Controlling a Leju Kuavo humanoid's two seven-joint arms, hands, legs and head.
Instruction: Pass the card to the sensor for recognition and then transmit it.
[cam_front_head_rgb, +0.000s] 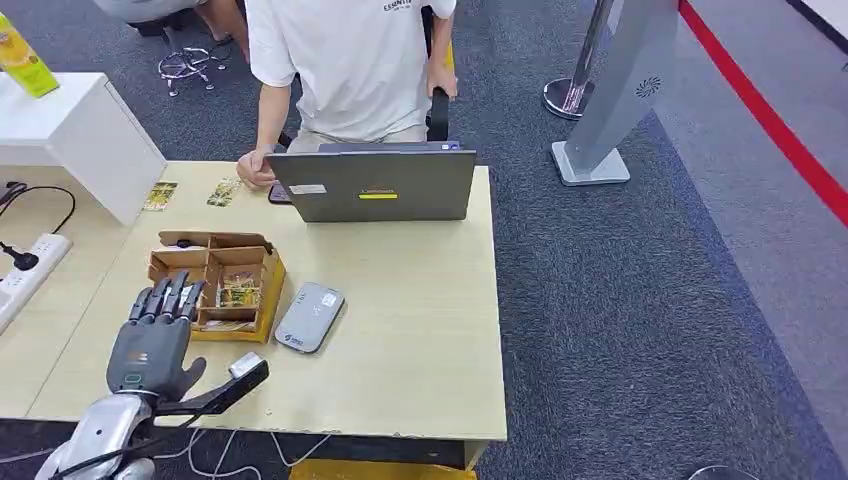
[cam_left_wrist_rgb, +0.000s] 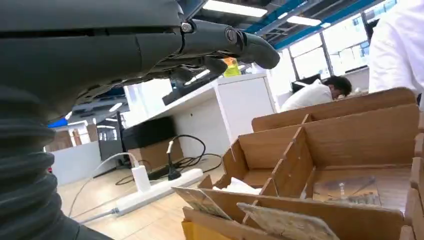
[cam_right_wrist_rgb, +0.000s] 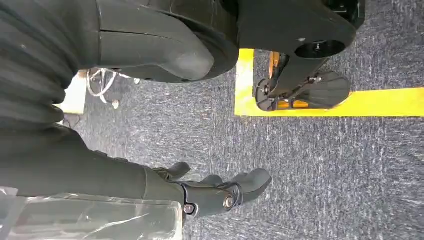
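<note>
Cards (cam_front_head_rgb: 238, 291) — small, green-and-yellow printed — stand in the cardboard box (cam_front_head_rgb: 262, 290); left hand (cam_front_head_rgb: 152, 335) spread, empty.

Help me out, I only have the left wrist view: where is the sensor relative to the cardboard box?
Observer: The grey sensor lies flat on the table, right beside the cardboard box, on the robot's right of it.
Operator: Where is my left hand over the box?
Observer: The left hand is at the box's left edge, fingers straight, holding nothing.
Operator: And the right hand?
Observer: The right hand hangs over the carpet, holding nothing.
</note>
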